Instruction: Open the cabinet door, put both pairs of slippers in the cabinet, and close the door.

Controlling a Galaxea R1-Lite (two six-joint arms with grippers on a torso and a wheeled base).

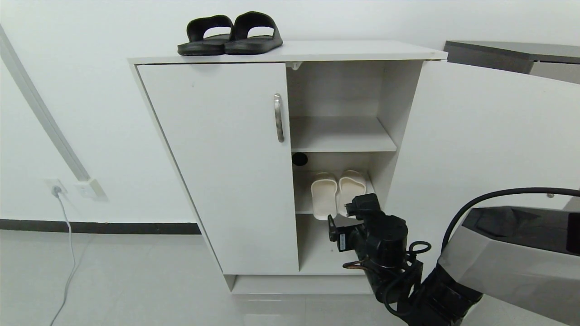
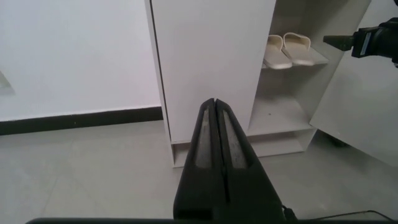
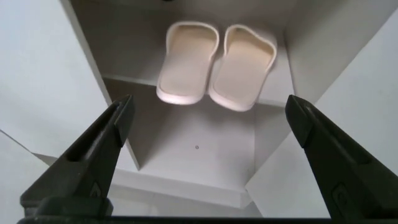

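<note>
The white cabinet [image 1: 344, 49] has its right door [image 1: 476, 136] swung open and its left door [image 1: 217, 167] closed. A pair of black slippers [image 1: 231, 36] rests on the cabinet top. A pair of cream slippers [image 1: 337, 192] lies side by side on a lower inner shelf [image 3: 214, 65] [image 2: 287, 50]. My right gripper [image 1: 351, 215] hangs open and empty just in front of that shelf, apart from the cream slippers [image 3: 208, 115]. My left gripper [image 2: 214, 104] is shut on nothing, low over the floor, facing the closed left door.
A metal handle [image 1: 278, 117] runs along the closed door's edge. The upper shelf [image 1: 342, 136] and bottom compartment [image 1: 317, 253] are bare. A wall socket with a hanging cable [image 1: 55, 188] is at the left. Grey floor [image 1: 136, 280] lies before the cabinet.
</note>
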